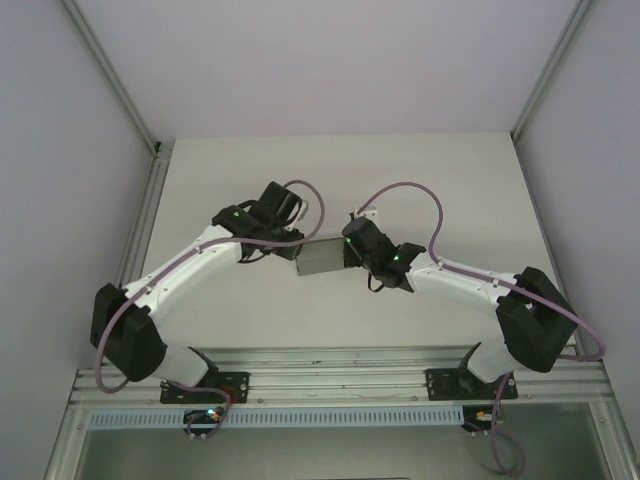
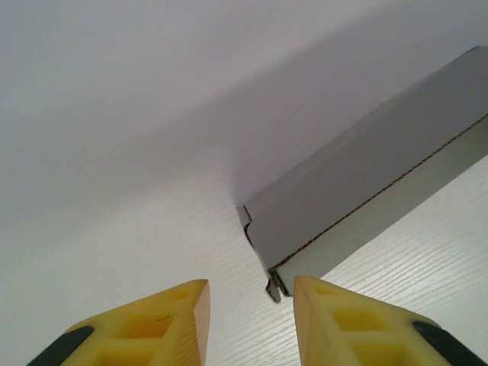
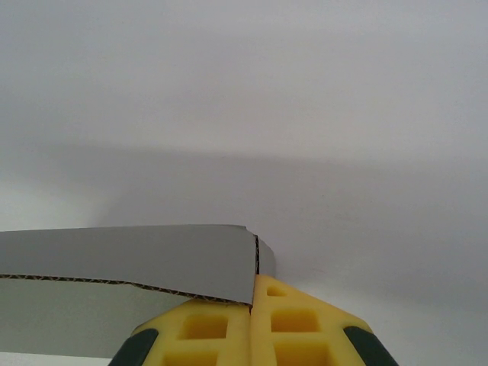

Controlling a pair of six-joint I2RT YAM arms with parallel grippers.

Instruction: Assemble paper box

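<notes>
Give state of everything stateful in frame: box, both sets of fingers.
paper box: up above the table, side wall folded up, held at one end.
left fingers: open, box corner between the tips, not gripping.
right fingers: shut on the box wall.

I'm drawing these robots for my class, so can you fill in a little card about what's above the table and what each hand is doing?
thing: paper box, plain grey card
where: above the white table, between the two grippers
left gripper: jaws apart, one corner of the box just at the gap between its yellow tips
right gripper: shut, pinching the edge of the box at its other end
</notes>
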